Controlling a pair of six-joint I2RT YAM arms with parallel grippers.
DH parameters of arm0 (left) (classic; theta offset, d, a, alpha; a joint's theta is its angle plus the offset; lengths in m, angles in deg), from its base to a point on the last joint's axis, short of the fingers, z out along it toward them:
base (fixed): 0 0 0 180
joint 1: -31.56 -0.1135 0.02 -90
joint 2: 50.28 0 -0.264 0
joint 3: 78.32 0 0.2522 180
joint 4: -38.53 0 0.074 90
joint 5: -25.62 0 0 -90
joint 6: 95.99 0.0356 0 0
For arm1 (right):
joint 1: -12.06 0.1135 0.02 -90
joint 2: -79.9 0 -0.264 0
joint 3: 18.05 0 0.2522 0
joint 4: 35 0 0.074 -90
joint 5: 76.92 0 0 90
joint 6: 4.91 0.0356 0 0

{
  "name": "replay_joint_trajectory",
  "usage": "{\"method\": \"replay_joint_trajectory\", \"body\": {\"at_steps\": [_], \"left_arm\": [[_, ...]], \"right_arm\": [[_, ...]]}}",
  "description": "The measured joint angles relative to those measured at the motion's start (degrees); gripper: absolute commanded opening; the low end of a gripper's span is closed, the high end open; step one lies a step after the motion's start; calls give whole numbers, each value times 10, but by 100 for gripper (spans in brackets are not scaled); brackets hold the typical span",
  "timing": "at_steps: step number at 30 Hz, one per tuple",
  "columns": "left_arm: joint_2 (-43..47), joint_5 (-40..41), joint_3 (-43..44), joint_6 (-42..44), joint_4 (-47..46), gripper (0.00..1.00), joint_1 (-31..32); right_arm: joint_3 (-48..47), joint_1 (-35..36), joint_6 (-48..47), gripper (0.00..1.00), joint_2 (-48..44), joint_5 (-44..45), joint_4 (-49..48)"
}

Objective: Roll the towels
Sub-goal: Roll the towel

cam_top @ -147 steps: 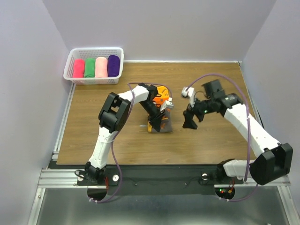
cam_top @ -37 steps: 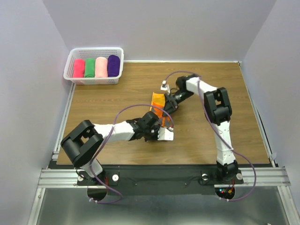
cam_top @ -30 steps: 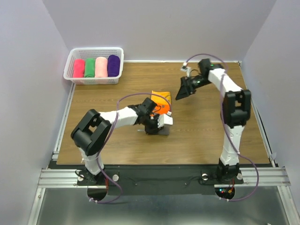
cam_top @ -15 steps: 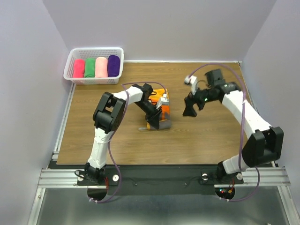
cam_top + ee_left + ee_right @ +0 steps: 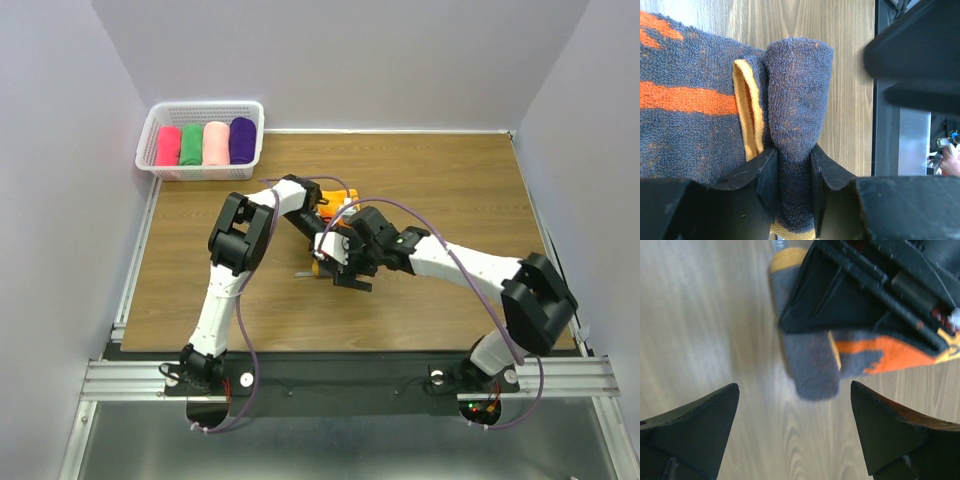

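An orange towel point(image 5: 342, 199) with dark grey-blue print point(image 5: 685, 60) lies mid-table, and its near edge is rolled into a short fat tube point(image 5: 797, 85). My left gripper point(image 5: 791, 167) is shut on that rolled edge, one finger on each side of it. From above, the left gripper point(image 5: 324, 257) is largely covered by the right arm. My right gripper point(image 5: 794, 389) hangs open just above the table, with the free end of the roll point(image 5: 812, 372) between its spread fingertips but not touching them. In the top view the right gripper point(image 5: 350, 277) sits at the towel's near end.
A white basket point(image 5: 150, 140) at the back left corner holds a hot-pink roll point(image 5: 168, 146), a green roll point(image 5: 191, 144), a pale pink roll point(image 5: 215, 142) and a purple roll point(image 5: 241, 140). The left gripper's black body point(image 5: 865, 285) fills the top of the right wrist view.
My right gripper has swung in from the right side of the table to the towel's near end, beside the left gripper. The left gripper keeps its hold on the rolled edge.
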Motion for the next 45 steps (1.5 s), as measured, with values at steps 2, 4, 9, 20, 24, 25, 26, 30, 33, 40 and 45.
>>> {"method": "replay_joint_trajectory", "body": {"at_steps": [2, 4, 9, 20, 24, 25, 26, 30, 33, 40, 45], "left_arm": [[-1, 0, 0, 3, 3, 40, 0], [-2, 0, 2, 5, 8, 41, 0], [-10, -2, 13, 10, 26, 43, -1], [0, -9, -2, 7, 24, 56, -9], [23, -8, -27, 10, 21, 66, -23], [31, -5, -33, 13, 21, 68, -27], [42, 4, -40, 17, 21, 69, -34], [118, 72, -64, 29, 14, 85, -101], [189, 99, -83, 17, -18, 99, -173], [487, 194, -271, -113, -279, 99, -336], [693, 236, -380, -167, -438, 99, -319]], "right_arm": [[0, 2, -12, 93, 22, 7, -23], [0, 2, -26, 90, 44, 10, -42], [0, 3, -46, 78, 73, 8, -74], [33, 2, -55, 11, 114, -26, -129], [37, -15, -49, 4, 113, -65, -138], [37, -20, -48, 4, 113, -77, -138], [37, -22, -47, 4, 113, -82, -139], [23, -38, -38, 4, 118, -119, -105], [-7, -47, -26, 4, 134, -144, -66], [-130, -66, 24, 5, 219, -217, 54], [-222, -82, 45, 5, 291, -291, 141]]}}
